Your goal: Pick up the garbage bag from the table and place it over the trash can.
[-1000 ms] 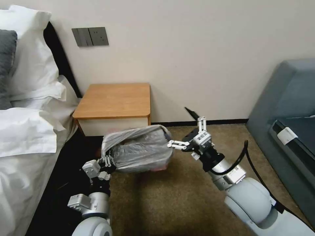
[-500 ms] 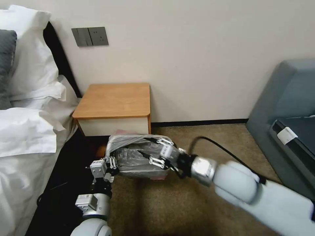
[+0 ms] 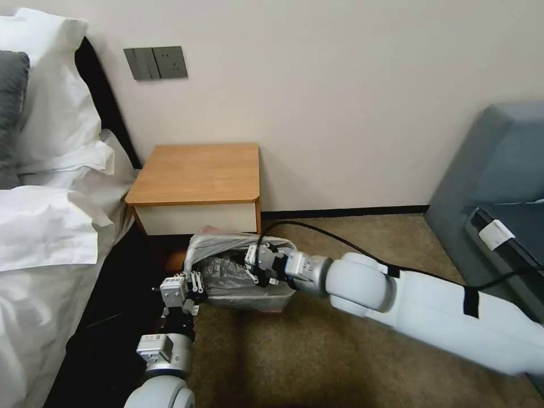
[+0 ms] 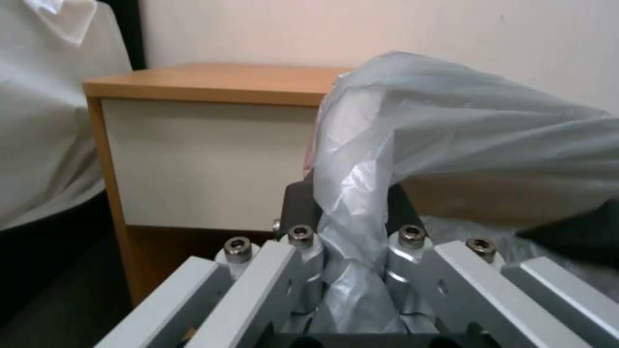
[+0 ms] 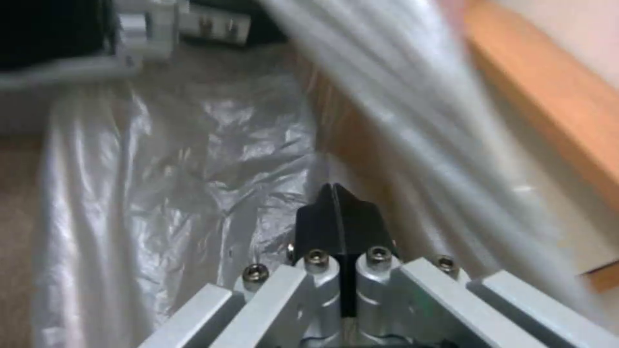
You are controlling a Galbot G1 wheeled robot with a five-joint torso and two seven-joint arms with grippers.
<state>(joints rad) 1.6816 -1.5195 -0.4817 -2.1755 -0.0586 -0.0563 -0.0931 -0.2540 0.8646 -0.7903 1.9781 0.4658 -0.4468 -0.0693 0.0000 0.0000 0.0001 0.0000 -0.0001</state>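
Already off the table (image 3: 195, 173) and draped over the trash can (image 3: 272, 300) just in front of it, the garbage bag (image 3: 226, 266) is pinched by the left gripper (image 4: 351, 227) while the right gripper (image 5: 340, 212), fingers together and empty, pushes inside, seating unfinished

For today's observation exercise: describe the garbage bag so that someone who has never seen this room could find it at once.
Find the table beside the bed. On the carpet before it, the garbage bag is draped over the trash can. It alone is wrinkly, glossy grey plastic, pinched by the left gripper.
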